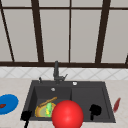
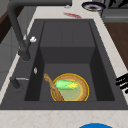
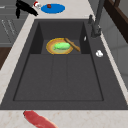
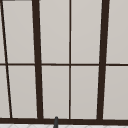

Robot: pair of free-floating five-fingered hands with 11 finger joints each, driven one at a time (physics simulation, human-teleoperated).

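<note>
Sink (image 1: pixel 107 100) is the ref pt. Left hand (image 1: pixel 26 115) hangs over its front-left corner, nearest the bowl (image 1: pixel 40 111); can't tell finger state. Right hand (image 1: pixel 95 110) hovers over the sink's right half near the front edge, fingers look clenched, holding nothing. Bowl sits in the left basin w/ a green veg (image 1: pixel 49 108) and wooden spoon (image 1: pixel 47 101). Red ball (image 1: pixel 67 115) at sink front; blue plate (image 1: pixel 8 103) left of sink.

Front faces sink (image 1: pixel 105 100), sides along it, upper seemingly window (image 4: pixel 70 62)
</note>
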